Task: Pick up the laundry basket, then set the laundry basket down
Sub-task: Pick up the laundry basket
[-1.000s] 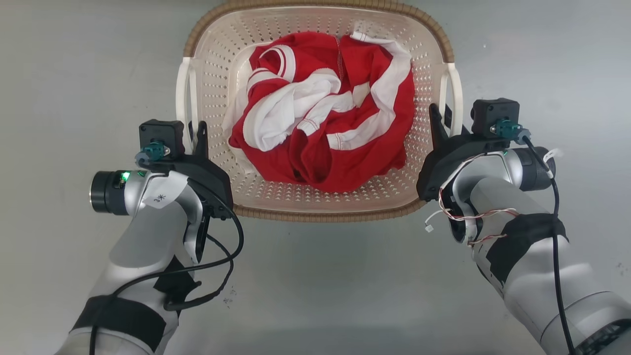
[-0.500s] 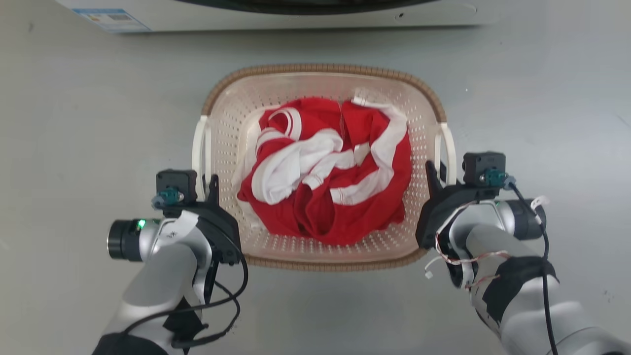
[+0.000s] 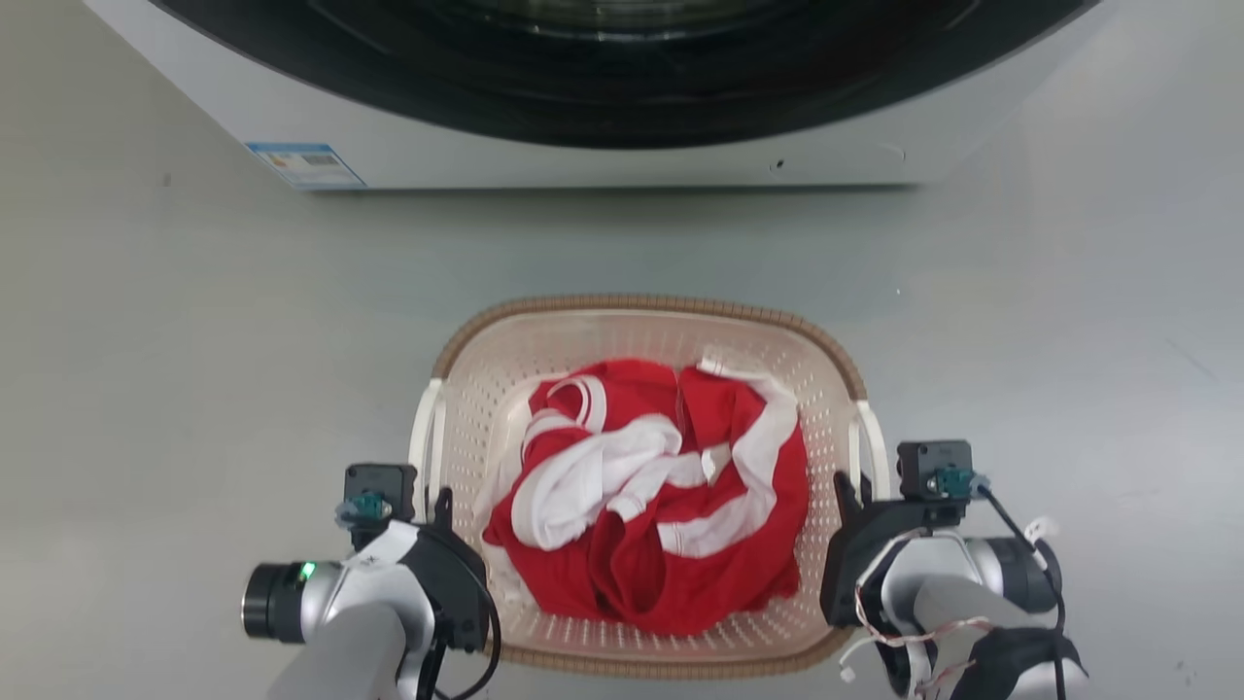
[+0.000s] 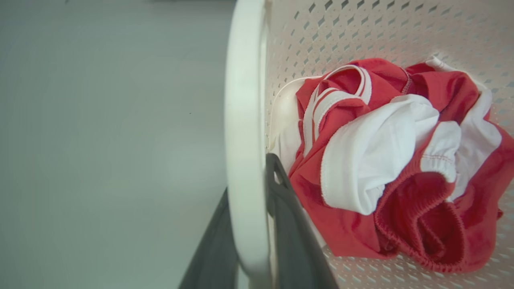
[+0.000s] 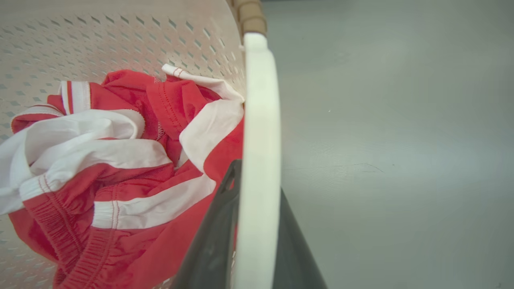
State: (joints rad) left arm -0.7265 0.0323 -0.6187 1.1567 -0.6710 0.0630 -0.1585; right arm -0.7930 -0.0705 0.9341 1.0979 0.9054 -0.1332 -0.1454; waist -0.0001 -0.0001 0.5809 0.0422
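Note:
The laundry basket [image 3: 643,304], cream and perforated with a brown woven rim, sits low in the middle of the head view and holds red and white clothes [image 3: 651,506]. My left gripper [image 3: 435,506] is shut on the basket's left white handle [image 4: 243,120], with a dark finger on each side of the bar. My right gripper [image 3: 853,489] is shut on the right white handle [image 5: 261,104] in the same way. I cannot tell whether the basket's bottom touches the floor.
A washer [image 3: 603,160] with a white front and a dark round door spans the top of the head view, a strip of grey floor [image 3: 194,389] away from the basket. Bare grey floor lies to both sides.
The head camera has moved: the washer has come into view at the top, and the basket and both grippers now show lower and smaller. Both grips on the handles are unchanged.

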